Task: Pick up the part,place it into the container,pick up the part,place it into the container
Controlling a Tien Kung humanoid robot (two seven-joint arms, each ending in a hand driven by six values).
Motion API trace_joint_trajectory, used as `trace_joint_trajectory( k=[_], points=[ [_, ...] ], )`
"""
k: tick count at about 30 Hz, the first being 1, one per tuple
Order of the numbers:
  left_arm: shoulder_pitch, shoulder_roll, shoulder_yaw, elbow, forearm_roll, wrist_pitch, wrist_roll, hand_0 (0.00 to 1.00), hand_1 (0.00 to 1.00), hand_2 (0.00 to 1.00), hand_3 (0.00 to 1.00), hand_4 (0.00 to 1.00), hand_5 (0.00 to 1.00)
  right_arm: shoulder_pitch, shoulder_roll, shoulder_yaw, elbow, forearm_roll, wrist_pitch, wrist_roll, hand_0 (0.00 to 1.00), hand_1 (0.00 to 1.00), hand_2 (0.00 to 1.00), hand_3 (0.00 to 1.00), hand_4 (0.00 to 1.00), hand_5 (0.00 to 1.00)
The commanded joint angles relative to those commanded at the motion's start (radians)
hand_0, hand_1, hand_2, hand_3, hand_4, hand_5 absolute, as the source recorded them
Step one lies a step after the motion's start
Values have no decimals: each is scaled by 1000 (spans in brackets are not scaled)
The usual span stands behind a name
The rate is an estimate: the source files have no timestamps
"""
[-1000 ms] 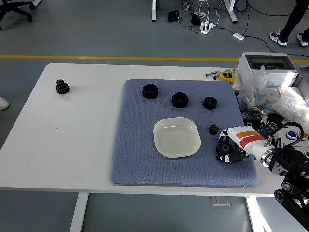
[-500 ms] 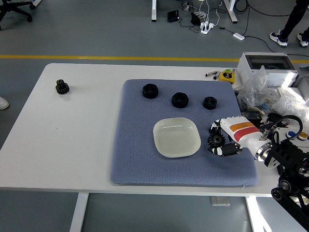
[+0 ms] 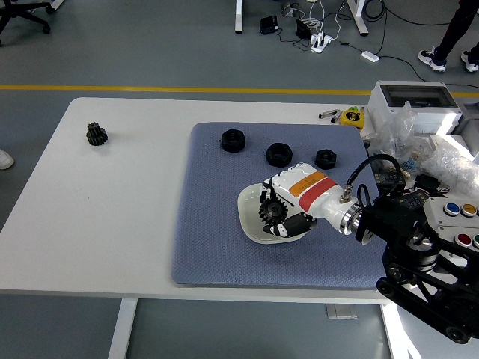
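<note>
Since a second ago our right hand (image 3: 288,213) has swung left from the mat's right edge to above the white container (image 3: 251,217) | fingers (image 3: 278,229) curled around a black gear (image 3: 270,213), held over the container | three black nuts (image 3: 278,154) beyond on the blue mat (image 3: 209,224) | another gear (image 3: 96,134) far left on the counter (image 3: 112,224)

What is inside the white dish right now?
No part lies loose in the visible left part of the dish. The right hand hovers over it, holding a black gear. The hand covers the dish's right side, so anything there is hidden.
</note>
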Motion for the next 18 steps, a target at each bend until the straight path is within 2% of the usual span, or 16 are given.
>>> trace_joint_trajectory(
  k=[5, 6, 11, 12, 17, 18],
  points=[
    [-4, 1, 3, -1, -5, 3, 0, 721, 714, 770, 622, 691, 604, 56, 38, -55, -86, 10, 16, -8, 212, 341, 417, 407, 704, 2],
    [-4, 1, 4, -1, -5, 3, 0, 722, 713, 769, 623, 692, 604, 64, 43, -62, -98, 10, 24, -10, 262, 420, 486, 446, 497, 98],
    [-7, 1, 3, -1, -4, 5, 1, 722, 713, 769, 623, 692, 604, 91, 61, -84, -128, -7, 76, -20, 262, 420, 486, 446, 497, 98],
    [-7, 1, 4, -1, -4, 5, 1, 722, 712, 768, 622, 695, 604, 94, 63, -86, -135, -13, 79, -21, 293, 455, 592, 824, 775, 202],
    [-6, 1, -3, -1, 6, 5, 4, 722, 712, 768, 622, 695, 604, 94, 68, -90, -153, -18, 54, -19, 293, 455, 592, 824, 775, 202],
    [-6, 1, -3, -2, 5, 5, 4, 722, 712, 768, 622, 696, 604, 94, 67, -90, -154, -18, 49, -17, 278, 449, 645, 998, 903, 233]
  ],
)
